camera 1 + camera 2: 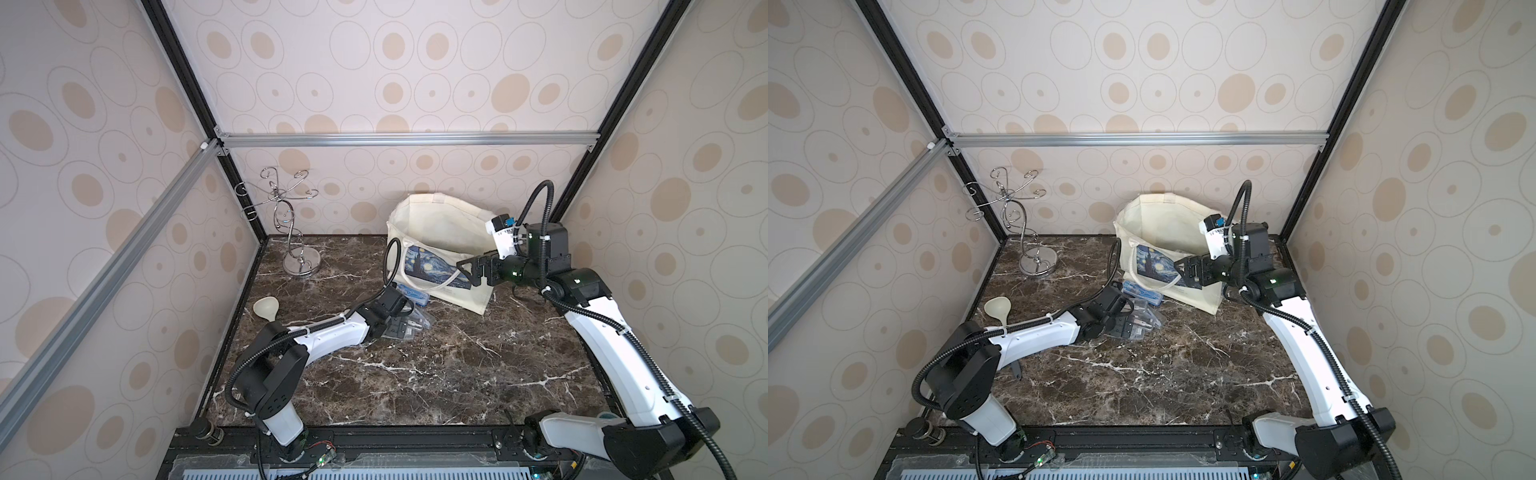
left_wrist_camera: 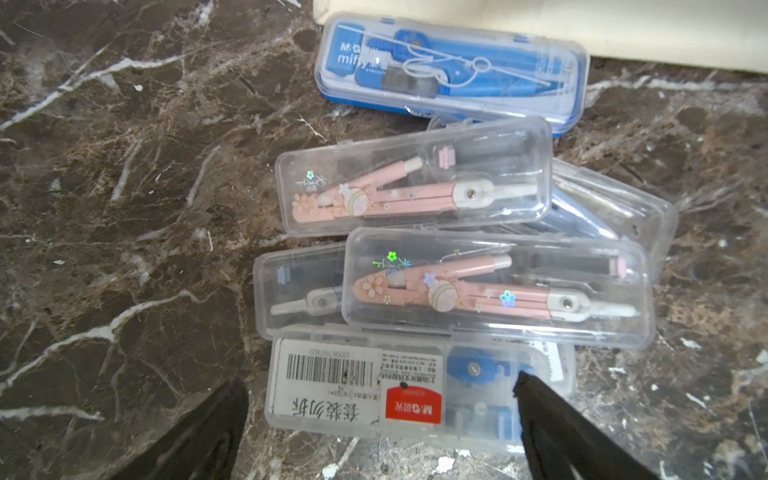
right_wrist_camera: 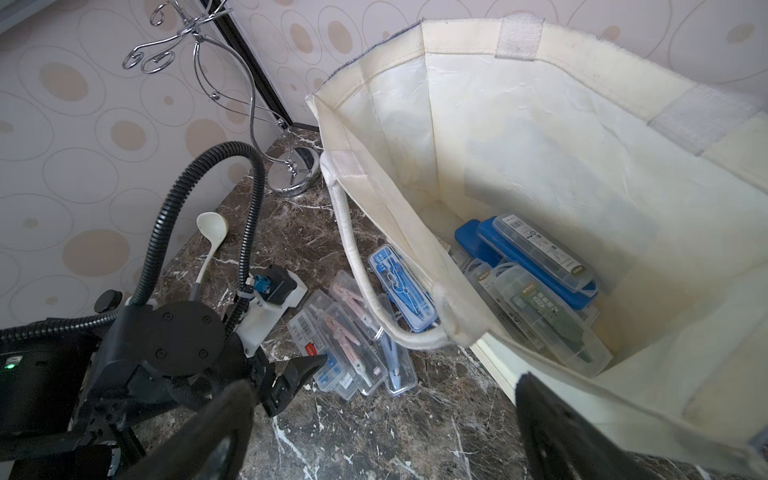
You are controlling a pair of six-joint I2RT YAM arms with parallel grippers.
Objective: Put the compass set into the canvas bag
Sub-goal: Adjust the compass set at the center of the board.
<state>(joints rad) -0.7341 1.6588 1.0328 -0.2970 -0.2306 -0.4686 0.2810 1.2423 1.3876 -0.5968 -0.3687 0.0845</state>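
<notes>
**Bag** (image 1: 436, 232): one, cream, upright at the far side of the table (image 1: 415, 374), mouth open, print facing forward.

**Compass sets** (image 2: 494, 291): at least six in a loose pile on the table, just beside the bag's front.
- one blue-based
- two pink
- one face-down with a barcode
- two partly buried

At least four more lie on the bag's floor. Only the right wrist view shows these; both top views hide the floor.

**Left claw** (image 2: 378, 382): wide, low over the pile, fingers either side of the barcoded set. Contact cannot be told.

**Right claw** (image 1: 467, 272): wide, empty, raised in front of the bag's print.

**Spoon** (image 1: 266, 309): one, pale, near the table's left edge.

**Wire stand** (image 1: 291, 232): one, far left corner.

The labels read only in the left wrist view.
</notes>
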